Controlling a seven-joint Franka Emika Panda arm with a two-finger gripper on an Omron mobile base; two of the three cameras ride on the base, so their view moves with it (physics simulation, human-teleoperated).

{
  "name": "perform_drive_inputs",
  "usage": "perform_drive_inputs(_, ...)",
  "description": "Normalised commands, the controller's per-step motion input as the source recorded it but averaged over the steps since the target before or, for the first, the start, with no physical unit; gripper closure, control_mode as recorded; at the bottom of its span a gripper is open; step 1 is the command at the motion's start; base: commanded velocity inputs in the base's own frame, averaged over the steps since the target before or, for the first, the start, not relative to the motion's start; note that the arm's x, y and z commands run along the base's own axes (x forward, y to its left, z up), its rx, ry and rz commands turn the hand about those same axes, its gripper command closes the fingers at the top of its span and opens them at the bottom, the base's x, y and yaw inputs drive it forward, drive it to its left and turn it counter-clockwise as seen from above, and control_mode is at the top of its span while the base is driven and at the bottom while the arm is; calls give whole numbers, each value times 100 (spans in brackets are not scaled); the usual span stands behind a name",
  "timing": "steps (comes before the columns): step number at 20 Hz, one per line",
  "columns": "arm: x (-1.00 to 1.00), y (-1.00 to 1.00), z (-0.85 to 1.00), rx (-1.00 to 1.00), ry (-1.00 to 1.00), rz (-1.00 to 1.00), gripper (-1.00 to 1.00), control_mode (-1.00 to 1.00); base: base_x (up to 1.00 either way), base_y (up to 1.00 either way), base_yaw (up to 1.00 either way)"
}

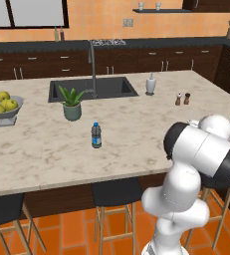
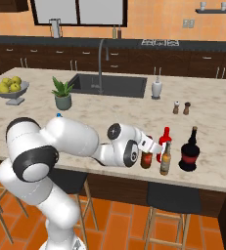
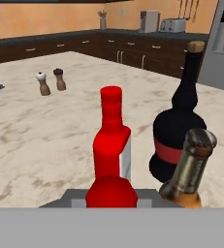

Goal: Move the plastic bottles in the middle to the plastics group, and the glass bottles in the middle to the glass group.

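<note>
The gripper (image 2: 148,146) is closed on the red-topped amber bottle (image 2: 146,157), which stands upright at the near edge of the marble worktop (image 2: 217,122). In the hand view, the bottle's red top (image 3: 111,192) sits at the bottom centre between the fingers. This bottle is just beside the glass group: the bright red bottle (image 2: 165,141) directly behind it, a second slim amber bottle (image 2: 166,160) to its right, and the tall dark bottle (image 2: 190,151) with a red band farther right. The plastic water bottle (image 1: 96,135) with blue label stands alone mid-worktop, near the potted plant (image 1: 71,103). Salt and pepper shakers (image 2: 181,107) stand well behind the group.
</note>
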Motion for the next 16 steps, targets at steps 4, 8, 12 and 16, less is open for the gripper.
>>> perform_drive_inputs(4,3,-8,0,0,0,0,100,-100,0,0,0)
perform_drive_inputs(8,0,0,0,0,0,0,100,-100,0,0,0)
perform_drive_inputs(12,0,0,-4,0,0,0,100,-100,0,0,0)
perform_drive_inputs(16,0,0,-10,0,0,0,100,-100,0,0,0)
